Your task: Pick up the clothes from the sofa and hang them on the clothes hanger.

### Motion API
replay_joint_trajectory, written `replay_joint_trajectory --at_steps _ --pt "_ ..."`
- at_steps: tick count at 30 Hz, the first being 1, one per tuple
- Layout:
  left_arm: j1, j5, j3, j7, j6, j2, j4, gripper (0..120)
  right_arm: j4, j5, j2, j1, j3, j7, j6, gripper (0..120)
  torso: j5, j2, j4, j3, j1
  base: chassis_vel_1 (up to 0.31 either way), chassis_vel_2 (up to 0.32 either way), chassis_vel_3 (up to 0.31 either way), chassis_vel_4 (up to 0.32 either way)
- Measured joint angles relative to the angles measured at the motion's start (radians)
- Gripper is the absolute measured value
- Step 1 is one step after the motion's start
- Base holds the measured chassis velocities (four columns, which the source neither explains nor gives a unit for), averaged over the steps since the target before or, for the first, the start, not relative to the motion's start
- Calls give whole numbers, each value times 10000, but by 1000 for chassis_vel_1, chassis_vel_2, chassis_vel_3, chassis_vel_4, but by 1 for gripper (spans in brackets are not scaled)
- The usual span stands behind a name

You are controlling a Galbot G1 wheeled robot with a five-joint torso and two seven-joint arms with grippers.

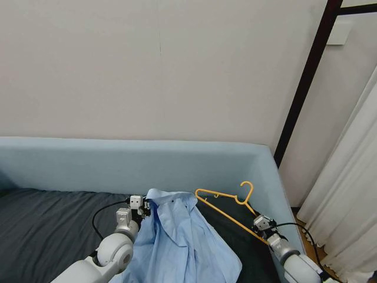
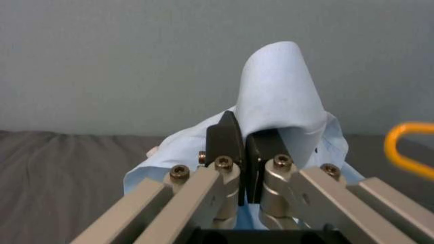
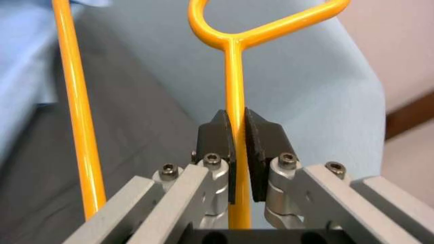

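Note:
A light blue shirt (image 1: 177, 239) is lifted off the dark sofa seat, its collar held up by my left gripper (image 1: 145, 207). In the left wrist view the gripper (image 2: 244, 137) is shut on a fold of the shirt (image 2: 281, 96), which stands up above the fingers. A yellow clothes hanger (image 1: 227, 206) is held up to the right of the shirt, hook upward. My right gripper (image 1: 261, 226) is shut on the hanger's upper bar. In the right wrist view the gripper (image 3: 239, 127) clamps the yellow hanger (image 3: 234, 76) just below its hook.
The sofa has a pale blue backrest (image 1: 118, 162) and right armrest (image 1: 277, 188) around a dark grey seat (image 1: 41, 224). A white wall rises behind. A black pole (image 1: 306, 76) and white curtains (image 1: 353, 194) stand to the right of the sofa.

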Motion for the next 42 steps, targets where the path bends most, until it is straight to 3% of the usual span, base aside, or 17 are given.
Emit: replay_joint_trajectory --at_steps 7,19,32,42 --pt "-30 -97 142 -177 143 17 -240 0 473 -1306 66 -779 -579 74 465 4 0 1 -4 0 -1 0 0 0 0" --pt "186 -81 230 -490 360 -147 -541 0 -81 -1331 1290 428 -2206 821 88 4 -3 1 0 1 0 0 0 0 0" --pt "316 -273 257 -685 474 -182 -866 0 -769 -898 2113 1170 -2568 1847 -830 4 -2 -1 -3 1 1 0 0 0 0" --pt "9 -277 987 -917 623 -484 -1200 0 -862 -1161 2311 1440 -2746 2155 -1120 4 0 -1 -3 1 1 0 0 0 0"
